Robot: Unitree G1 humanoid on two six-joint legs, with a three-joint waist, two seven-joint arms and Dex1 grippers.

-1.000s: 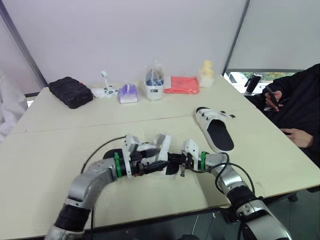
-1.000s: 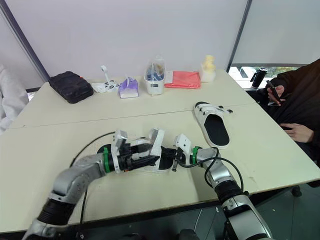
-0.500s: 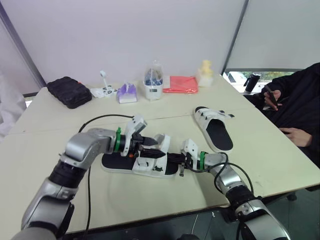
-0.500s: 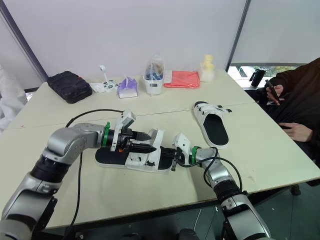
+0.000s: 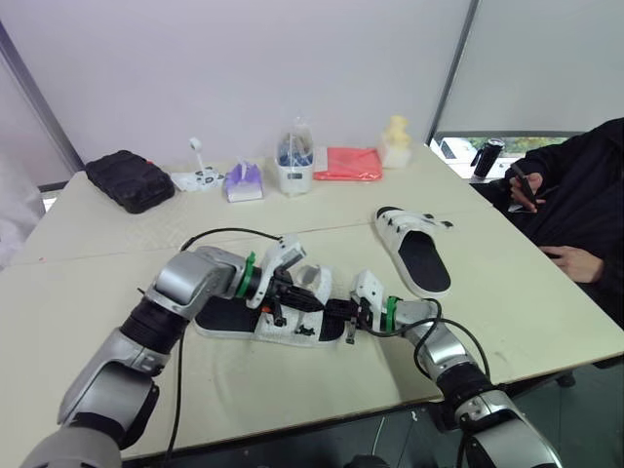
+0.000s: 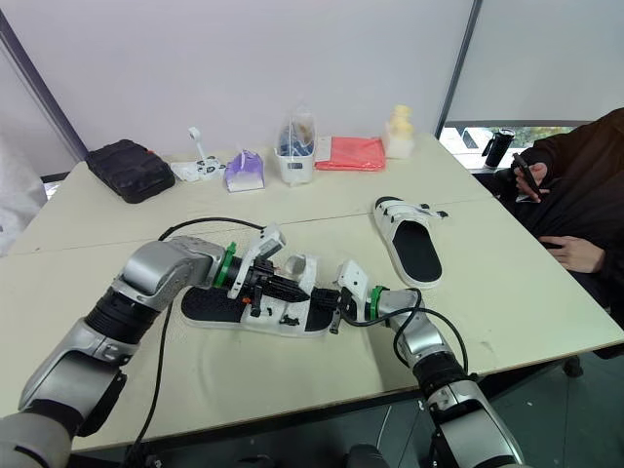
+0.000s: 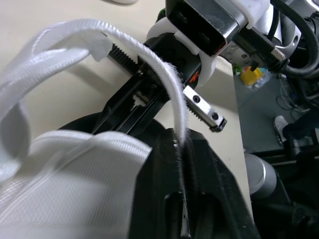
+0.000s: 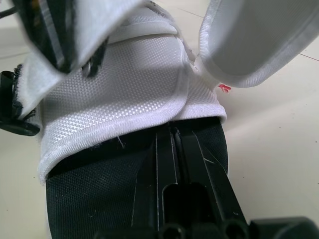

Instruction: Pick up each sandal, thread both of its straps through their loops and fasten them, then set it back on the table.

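Near sandal (image 5: 230, 320) lies flat on the bench (image 5: 78, 292), close to the front edge, black footbed up, white upper toward the robot's right. Left pincer (image 7: 179, 147): fingers pressed together on the thin edge of a white strap (image 7: 167, 82); the strap arches up from the upper and runs down into the seam between the two fingers, so it is pinched. Right pincer (image 8: 172, 130) comes at the same sandal from the opposite end, facing the left one. Its fingers lie together with no visible gap, resting low over the black footbed with the tips at the hem of the white upper; cannot tell whether any fabric is caught between them. The two pincers are just beside each other over the strap end of the sandal. Second sandal (image 5: 421, 255) sits farther back on the robot's right, flat on the bench, well apart from both arms, straps at its far end. Along the far side of the bench: black pouch (image 5: 127, 179), purple tissue pack (image 5: 243, 183), clear container (image 5: 292, 166), red bag (image 5: 348, 163). A person in dark clothing (image 5: 575, 185) sits at the bench's right end.
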